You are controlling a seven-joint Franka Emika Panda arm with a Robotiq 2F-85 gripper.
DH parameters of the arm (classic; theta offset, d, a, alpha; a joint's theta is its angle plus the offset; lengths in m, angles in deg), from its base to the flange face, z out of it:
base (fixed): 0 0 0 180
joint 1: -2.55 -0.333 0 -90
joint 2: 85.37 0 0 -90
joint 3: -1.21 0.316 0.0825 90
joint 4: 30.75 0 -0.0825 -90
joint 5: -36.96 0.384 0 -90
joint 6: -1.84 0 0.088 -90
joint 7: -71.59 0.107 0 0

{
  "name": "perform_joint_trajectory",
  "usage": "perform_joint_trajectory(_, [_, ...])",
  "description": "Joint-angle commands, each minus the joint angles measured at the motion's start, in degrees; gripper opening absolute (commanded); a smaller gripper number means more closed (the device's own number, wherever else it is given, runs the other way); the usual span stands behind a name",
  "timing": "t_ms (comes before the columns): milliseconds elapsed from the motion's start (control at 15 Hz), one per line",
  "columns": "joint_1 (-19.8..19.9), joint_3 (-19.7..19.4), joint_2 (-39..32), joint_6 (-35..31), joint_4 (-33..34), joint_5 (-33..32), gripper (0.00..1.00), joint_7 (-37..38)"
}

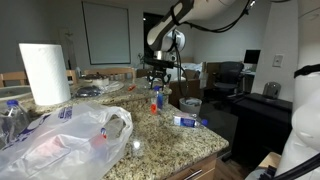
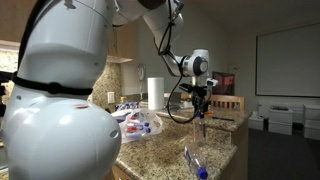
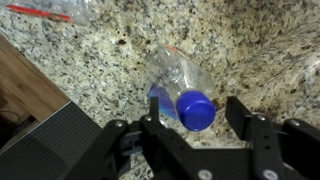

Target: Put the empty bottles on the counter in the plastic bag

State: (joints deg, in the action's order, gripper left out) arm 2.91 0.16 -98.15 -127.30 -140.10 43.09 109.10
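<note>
An upright clear bottle (image 1: 157, 99) stands on the granite counter (image 1: 170, 146) under my gripper (image 1: 160, 72). In the wrist view I look down on the bottle (image 3: 180, 85); its cap looks blue and lies between the two open fingers of the gripper (image 3: 195, 118), neither touching it. It also shows in an exterior view (image 2: 199, 128) below the gripper (image 2: 200, 97). A second bottle (image 1: 188, 121) lies on its side near the counter's edge, also seen in an exterior view (image 2: 193, 160). The crinkled plastic bag (image 1: 70, 135) lies at the counter's near end and holds bottles; it also shows in an exterior view (image 2: 140, 122).
A white paper towel roll (image 1: 45, 72) stands behind the bag. Another bottle (image 1: 12, 115) stands at the far left. A dark desk with an office chair (image 1: 225, 80) lies beyond the counter. The counter's rounded edge (image 3: 60, 90) runs close to the upright bottle.
</note>
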Motion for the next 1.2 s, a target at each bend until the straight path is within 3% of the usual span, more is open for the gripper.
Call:
perform_joint_trajectory(0, [-0.61, -0.51, -0.23, 2.63, 1.32, 1.52, 0.39, 0.14])
perform_joint_trajectory(267, [-0.76, -0.8, 1.01, 2.39, 0.25, 1.13, 0.13, 1.21])
perform_joint_trajectory(600, [-0.05, -0.63, 6.58, -0.33, -4.88, 4.41, 0.1, -0.9])
perform_joint_trajectory(867, [0.13, 0.13, 18.65, -6.53, -15.64, 16.05, 0.1, -3.08])
perform_joint_trajectory(1133, [-2.29, 0.53, 26.65, -10.07, -24.39, 33.95, 0.1, -9.94])
